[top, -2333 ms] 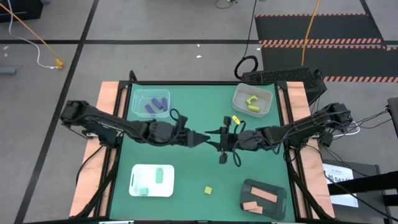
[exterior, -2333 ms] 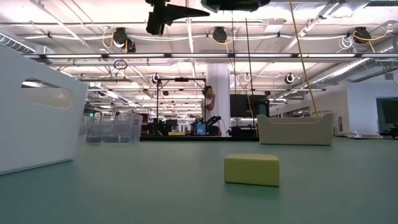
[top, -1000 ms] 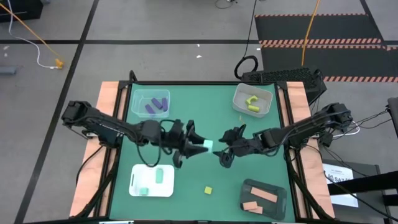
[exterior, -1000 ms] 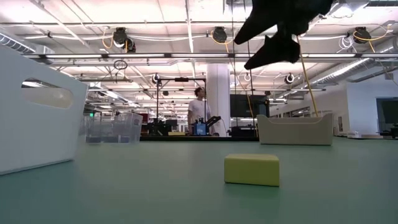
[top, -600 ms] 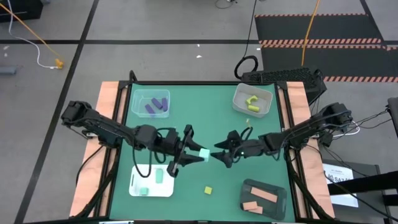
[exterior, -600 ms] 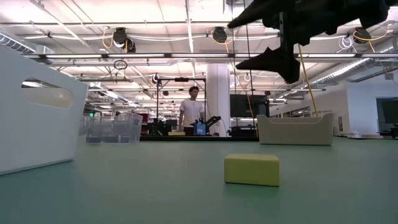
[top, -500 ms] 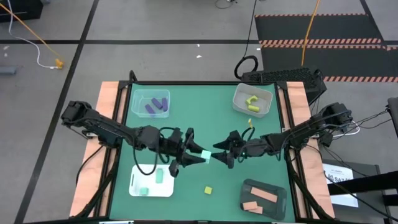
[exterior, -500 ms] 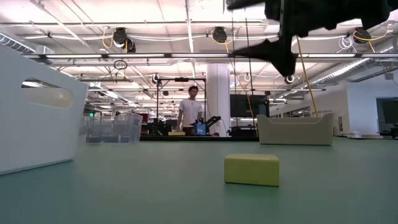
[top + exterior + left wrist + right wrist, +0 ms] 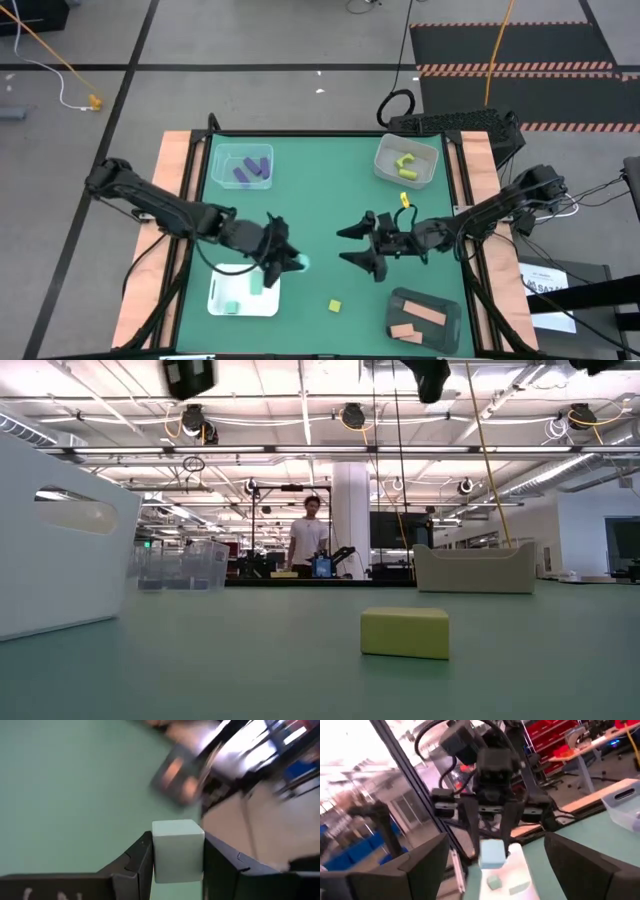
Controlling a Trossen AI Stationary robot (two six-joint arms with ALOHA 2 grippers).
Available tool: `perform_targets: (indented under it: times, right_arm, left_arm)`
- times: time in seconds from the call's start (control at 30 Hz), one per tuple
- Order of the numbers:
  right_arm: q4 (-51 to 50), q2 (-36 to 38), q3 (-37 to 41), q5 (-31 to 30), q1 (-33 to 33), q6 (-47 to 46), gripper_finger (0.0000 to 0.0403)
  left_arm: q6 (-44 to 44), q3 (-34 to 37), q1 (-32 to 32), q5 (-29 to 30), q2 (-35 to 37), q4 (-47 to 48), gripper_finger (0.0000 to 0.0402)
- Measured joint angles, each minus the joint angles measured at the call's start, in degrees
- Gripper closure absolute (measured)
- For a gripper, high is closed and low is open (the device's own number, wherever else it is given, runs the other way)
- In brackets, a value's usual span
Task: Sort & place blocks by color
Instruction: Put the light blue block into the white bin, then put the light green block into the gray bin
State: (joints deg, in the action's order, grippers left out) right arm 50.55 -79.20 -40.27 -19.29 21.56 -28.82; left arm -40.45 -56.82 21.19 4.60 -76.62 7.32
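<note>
Green felt covers the table [image 9: 330, 190], where a white tray [image 9: 243, 293] is overhung at its far right corner by the left gripper [image 9: 288, 262], clamped on a mint cube [image 9: 177, 849]. Well apart from the tray, the right gripper [image 9: 356, 245] is spread wide, empty.

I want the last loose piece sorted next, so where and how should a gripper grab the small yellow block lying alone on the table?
Grip the yellow block across its two short ends, coming straight down from above. It lies flat and low on the green table with nothing beside it.
</note>
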Motion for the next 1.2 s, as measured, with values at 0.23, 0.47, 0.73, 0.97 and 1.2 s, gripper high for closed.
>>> perform_targets:
  times: [0.23, 0.47, 0.73, 0.97, 1.2]
  right_arm:
    - [-28.87, -0.34, -11.65, -0.15, 1.38, 4.15, 0.0100]
    - [-43.55, -3.70, -16.87, -0.04, 3.30, 3.03, 0.0105]
    - [-42.16, -12.03, -16.89, 4.66, 5.20, -0.94, 0.0105]
    - [-41.30, -18.17, -16.89, 8.11, 6.00, -3.21, 0.0106]
    - [-40.30, -23.18, -16.89, 13.58, 6.82, -0.22, 0.0106]
  left_arm:
    - [-16.56, 0.00, 9.62, 0.05, 3.23, 27.11, 0.0268]
    - [-28.96, 0.04, 19.44, 1.50, -0.78, 34.29, 0.0268]
    - [-33.16, 0.06, 22.90, 1.99, -6.61, 36.74, 0.0251]
    - [-35.36, 0.06, 23.21, 1.92, -7.26, 36.61, 0.0169]
    - [-35.54, 0.06, 23.21, 0.36, -7.26, 36.61, 0.0132]
